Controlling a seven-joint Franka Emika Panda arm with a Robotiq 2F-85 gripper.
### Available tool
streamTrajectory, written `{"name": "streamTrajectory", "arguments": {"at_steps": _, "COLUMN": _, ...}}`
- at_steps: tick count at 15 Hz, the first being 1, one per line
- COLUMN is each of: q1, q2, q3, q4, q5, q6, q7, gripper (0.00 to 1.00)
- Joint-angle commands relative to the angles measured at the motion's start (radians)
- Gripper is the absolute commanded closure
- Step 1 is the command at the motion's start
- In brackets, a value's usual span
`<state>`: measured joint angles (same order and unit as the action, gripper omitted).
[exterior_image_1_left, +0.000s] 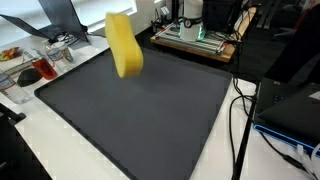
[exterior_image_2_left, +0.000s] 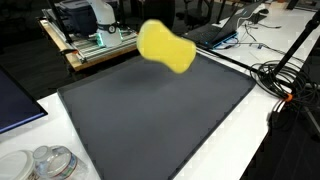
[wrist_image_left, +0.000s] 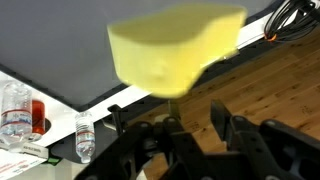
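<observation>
A yellow sponge shows blurred in the air above the far part of the dark grey mat, touching nothing; the same sponge hangs over the mat from another side. Both exterior views show the arm's base but not the gripper. In the wrist view the sponge fills the upper middle, just beyond my gripper. The two black fingers stand apart, with only wooden floor showing between them. The sponge is not between them.
The arm's base on a wooden board stands behind the mat. Cables lie along one side, containers sit at a corner, and a laptop is at the back. Plastic bottles stand beside the mat.
</observation>
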<state>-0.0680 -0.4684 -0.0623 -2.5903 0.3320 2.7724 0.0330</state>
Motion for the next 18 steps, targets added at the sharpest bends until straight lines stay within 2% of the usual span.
{"name": "streamTrajectory", "arguments": {"at_steps": 1, "q1": 0.001, "q2": -0.024, "q3": -0.002, "q4": -0.027, "q5": -0.045, "q6": 0.028, "q7": 0.029, "gripper": 0.28}}
{"name": "streamTrajectory", "arguments": {"at_steps": 5, "q1": 0.007, "q2": -0.028, "q3": -0.005, "q4": -0.033, "q5": -0.062, "q6": 0.019, "q7": 0.024, "gripper": 0.02}}
{"name": "streamTrajectory", "arguments": {"at_steps": 9, "q1": 0.005, "q2": -0.022, "q3": 0.001, "q4": -0.035, "q5": -0.117, "q6": -0.025, "q7": -0.004, "gripper": 0.0}}
{"name": "streamTrajectory", "arguments": {"at_steps": 12, "q1": -0.003, "q2": -0.011, "q3": 0.009, "q4": -0.019, "q5": -0.196, "q6": -0.166, "q7": -0.02, "gripper": 0.0}}
{"name": "streamTrajectory", "arguments": {"at_steps": 16, "q1": -0.053, "q2": 0.033, "q3": 0.038, "q4": 0.026, "q5": -0.347, "q6": -0.342, "q7": 0.004, "gripper": 0.0}}
{"name": "streamTrajectory", "arguments": {"at_steps": 18, "q1": -0.085, "q2": 0.055, "q3": 0.048, "q4": 0.037, "q5": -0.415, "q6": -0.316, "q7": 0.039, "gripper": 0.0}}
